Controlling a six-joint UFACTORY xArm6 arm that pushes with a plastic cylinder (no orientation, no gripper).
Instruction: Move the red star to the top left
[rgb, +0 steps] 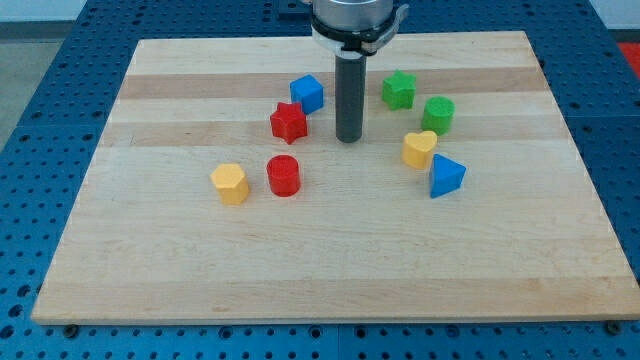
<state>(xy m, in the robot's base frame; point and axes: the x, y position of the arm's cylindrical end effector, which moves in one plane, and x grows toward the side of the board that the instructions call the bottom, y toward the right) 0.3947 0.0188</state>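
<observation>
Wooden board (330, 270) carrying eight blocks

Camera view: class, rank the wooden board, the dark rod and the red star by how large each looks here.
1. Wooden board, by far the largest.
2. Dark rod.
3. Red star, smallest.
My tip sits to the star's right, not touching it.

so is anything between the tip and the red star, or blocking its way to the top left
Nothing visible. My tip stands just right of the red star with bare board between. The blue cube sits up-right of the star, off the path.

My tip (348, 139) just right of red star (288, 122), blue cube (308, 93) touching star's upper right
</observation>
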